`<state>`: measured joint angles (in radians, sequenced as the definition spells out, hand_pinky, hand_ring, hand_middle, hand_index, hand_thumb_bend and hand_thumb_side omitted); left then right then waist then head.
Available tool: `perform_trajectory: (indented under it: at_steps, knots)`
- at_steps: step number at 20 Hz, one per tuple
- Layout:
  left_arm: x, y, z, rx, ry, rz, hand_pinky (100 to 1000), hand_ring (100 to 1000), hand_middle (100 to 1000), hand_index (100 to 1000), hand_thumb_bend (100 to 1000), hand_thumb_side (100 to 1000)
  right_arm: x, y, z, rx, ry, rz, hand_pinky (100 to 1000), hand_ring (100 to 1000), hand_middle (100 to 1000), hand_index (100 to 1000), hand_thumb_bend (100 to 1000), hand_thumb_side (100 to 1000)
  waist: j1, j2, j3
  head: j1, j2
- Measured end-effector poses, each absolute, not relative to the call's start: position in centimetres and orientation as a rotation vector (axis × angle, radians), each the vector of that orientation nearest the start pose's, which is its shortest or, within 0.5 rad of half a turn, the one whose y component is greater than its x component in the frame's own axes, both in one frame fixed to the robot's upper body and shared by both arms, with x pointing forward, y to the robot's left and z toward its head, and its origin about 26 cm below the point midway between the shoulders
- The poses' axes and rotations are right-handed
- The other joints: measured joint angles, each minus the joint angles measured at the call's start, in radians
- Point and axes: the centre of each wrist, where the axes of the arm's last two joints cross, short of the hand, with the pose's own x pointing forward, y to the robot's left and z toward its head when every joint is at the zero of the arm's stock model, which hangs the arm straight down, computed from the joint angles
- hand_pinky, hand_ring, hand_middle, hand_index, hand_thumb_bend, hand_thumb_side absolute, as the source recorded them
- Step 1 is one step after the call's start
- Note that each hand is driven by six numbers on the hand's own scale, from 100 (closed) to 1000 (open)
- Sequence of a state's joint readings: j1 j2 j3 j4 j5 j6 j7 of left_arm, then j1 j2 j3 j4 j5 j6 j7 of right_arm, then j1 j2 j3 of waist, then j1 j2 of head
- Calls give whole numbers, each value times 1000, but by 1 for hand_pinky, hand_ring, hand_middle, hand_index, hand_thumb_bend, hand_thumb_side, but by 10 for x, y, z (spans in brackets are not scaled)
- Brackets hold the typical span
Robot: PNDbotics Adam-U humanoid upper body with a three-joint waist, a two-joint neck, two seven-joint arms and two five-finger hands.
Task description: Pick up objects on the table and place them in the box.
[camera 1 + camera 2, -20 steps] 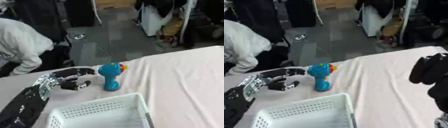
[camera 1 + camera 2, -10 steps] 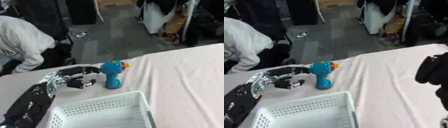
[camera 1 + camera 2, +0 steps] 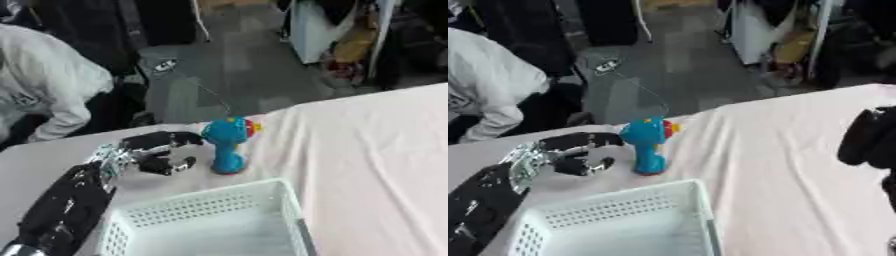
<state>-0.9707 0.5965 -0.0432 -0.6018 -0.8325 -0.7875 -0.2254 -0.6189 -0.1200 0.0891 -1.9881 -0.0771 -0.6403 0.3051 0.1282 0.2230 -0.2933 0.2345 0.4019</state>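
now left hand (image 3: 144,155) open beside blue toy (image 3: 227,145).

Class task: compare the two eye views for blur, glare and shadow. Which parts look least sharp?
Left eye view: soft overall; toy and left hand have fuzzy edges; no glare on the tablecloth. Right eye view: the right hand is a dark blur at the edge; only faint shadow under the toy.
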Motion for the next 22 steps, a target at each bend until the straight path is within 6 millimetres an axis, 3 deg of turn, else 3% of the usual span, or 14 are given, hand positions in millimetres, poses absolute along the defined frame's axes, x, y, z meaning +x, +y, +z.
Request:
perform_trajectory:
  at_steps: [8,22]
  knots:
    - [474,396,170,720,-1674,-1591,1000,993,1000,1000,968,1000,312,-170,274,-401,2915,-695,325,418,438,497,100,1000,1,5,-5,3,0]
    - [474,395,157,596,-1750,-1412,1000,958,1000,1000,943,1000,312,-168,274,-416,2912,-690,326,419,441,497,100,1000,3,10,-12,3,-3]
